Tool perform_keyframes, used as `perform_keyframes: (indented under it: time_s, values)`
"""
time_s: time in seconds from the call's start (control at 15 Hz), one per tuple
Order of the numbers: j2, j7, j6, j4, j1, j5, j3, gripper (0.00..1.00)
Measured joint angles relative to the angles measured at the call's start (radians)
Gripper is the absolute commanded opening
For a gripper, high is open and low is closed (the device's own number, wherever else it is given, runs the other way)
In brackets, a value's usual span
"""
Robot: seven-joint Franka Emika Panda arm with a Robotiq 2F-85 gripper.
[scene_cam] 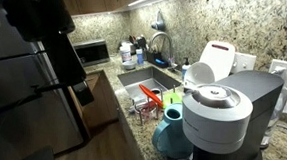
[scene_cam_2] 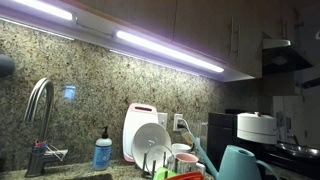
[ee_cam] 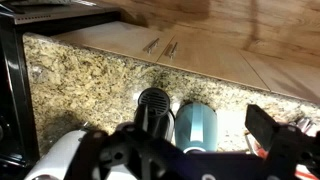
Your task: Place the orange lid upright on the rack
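Step in hand is judged to be the approach: the claw (scene_cam: 83, 90) hangs at the left, well apart from the orange lid (scene_cam: 152, 94), and it is fully open. The lid sits tilted at the rack (scene_cam: 145, 108) by the near edge of the sink (scene_cam: 133, 79), just left of the green cup (scene_cam: 173, 114); whether it touches the wires is unclear. It reads as flat, thin, orange-red plastic, so gripping one edge squarely should let it slot between the prongs.
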Motion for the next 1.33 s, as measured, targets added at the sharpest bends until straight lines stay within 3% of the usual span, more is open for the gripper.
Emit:
perform_keyframes:
  time_s: [1.0,1.33]
  values:
    - [0.011,0.015,-0.004,0.005,-0.001,-0.024,0.009,1.0]
    - [0.077,0.017,-0.006,0.075,0.029,-0.068,0.085,1.0]
